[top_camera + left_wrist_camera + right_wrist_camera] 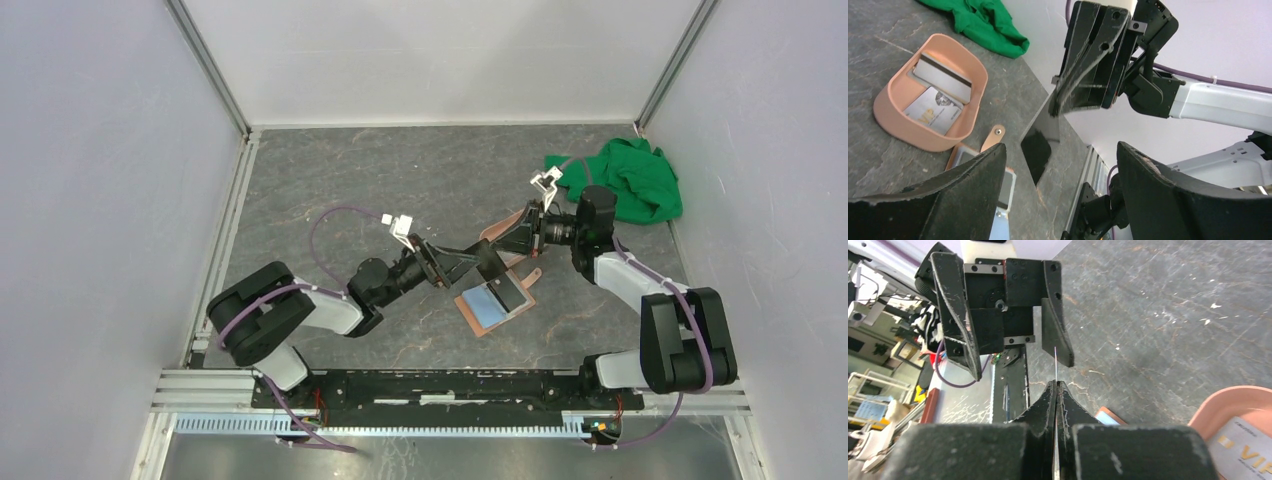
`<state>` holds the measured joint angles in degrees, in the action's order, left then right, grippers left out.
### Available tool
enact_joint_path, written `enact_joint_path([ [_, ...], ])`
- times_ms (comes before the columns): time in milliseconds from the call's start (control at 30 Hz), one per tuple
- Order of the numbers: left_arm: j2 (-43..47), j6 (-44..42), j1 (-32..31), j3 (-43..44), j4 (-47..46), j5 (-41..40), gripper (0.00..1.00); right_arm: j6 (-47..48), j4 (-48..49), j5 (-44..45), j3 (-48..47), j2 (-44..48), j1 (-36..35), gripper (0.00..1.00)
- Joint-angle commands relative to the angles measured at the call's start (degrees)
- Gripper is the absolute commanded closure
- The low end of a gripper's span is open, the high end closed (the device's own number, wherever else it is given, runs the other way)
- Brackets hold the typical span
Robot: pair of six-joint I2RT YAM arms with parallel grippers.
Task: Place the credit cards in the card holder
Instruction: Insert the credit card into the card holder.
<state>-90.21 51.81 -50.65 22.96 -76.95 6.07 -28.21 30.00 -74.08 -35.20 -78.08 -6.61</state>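
Right gripper (1056, 385): pinched black card (1040, 145) by one edge.
Left gripper (1020, 365): stood spread wide, 9 o'clock of card.
Card holder (490, 308): lay on table, 6 o'clock of card.
Risk: a misaligned handover could have let the thin card slip.

The grey-white card (1243, 452) in the pink tray (1233, 394) bears gold capitals that read roughly "VIP", cut by the picture's edge; its smaller print is too blurred to read

Grey table (400, 180), veined like slate; green cloth (630, 180) far right; peach-pink tray (913, 132); grey-white card (935, 111); black-striped card (945, 75); glossy black card (1040, 142); tan card holder (478, 325); probably light-blue card (487, 298).
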Motion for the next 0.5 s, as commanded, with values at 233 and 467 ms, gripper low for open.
enact_joint_path([
  [233, -4.8, 3.1, -0.1, 5.0, -4.1, 2.3, 0.49, -1.4, 2.8, -1.9, -1.8, -0.7, -1.5, 1.00],
  [467, -4.3, 3.8, 0.6, 4.4, -3.8, 4.1, 0.97, 6.6, -4.8, -2.6, -3.8, -1.1, -1.7, 1.00],
])
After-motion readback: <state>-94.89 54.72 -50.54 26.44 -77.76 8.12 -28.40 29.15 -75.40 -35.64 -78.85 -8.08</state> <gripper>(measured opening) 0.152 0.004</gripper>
